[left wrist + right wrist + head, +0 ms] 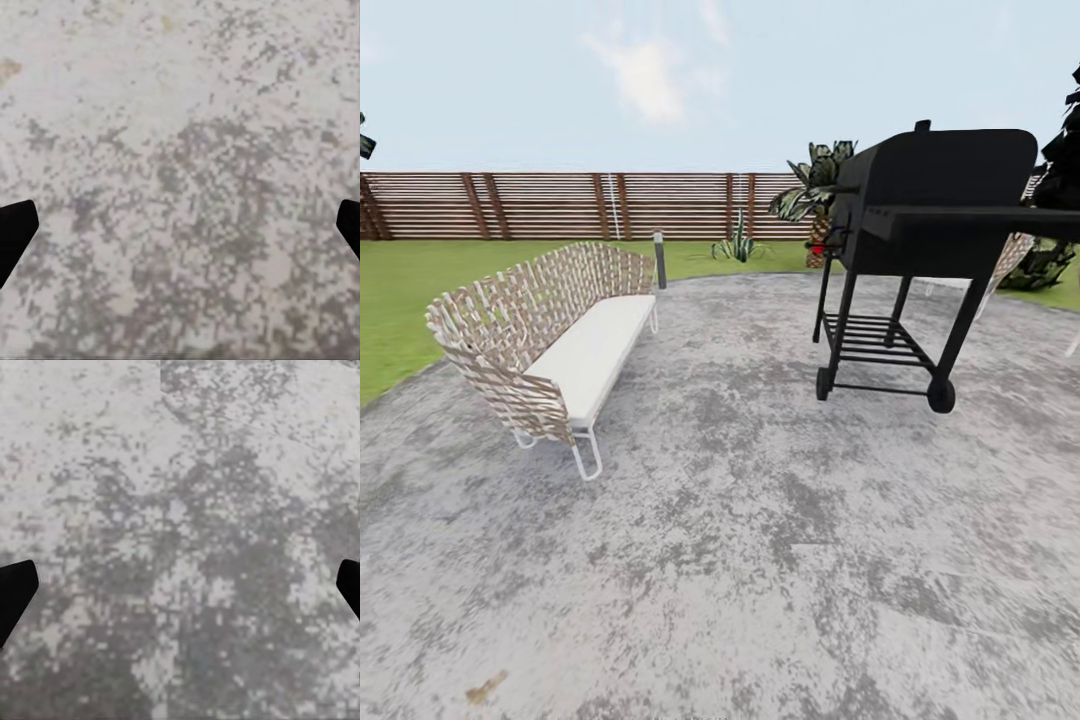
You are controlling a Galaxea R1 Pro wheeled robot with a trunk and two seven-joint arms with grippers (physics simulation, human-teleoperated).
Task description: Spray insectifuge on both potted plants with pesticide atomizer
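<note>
The ground is a big round grey patio (760, 560) with dark and light spots. A woven bench (545, 335) with a white seat stands at the left. A black grill (920, 230) on wheels stands at the right. Green grass (400, 290) lies past the patio at the left. A brown slatted fence (580, 205) runs across the back. The sky (660, 70) is pale blue with thin clouds.

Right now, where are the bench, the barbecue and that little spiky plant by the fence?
bench (592, 350): head view, on its white seat cushion.
barbecue (940, 185): head view, on its black lid.
spiky plant (737, 245): head view, on its green leaves.
</note>
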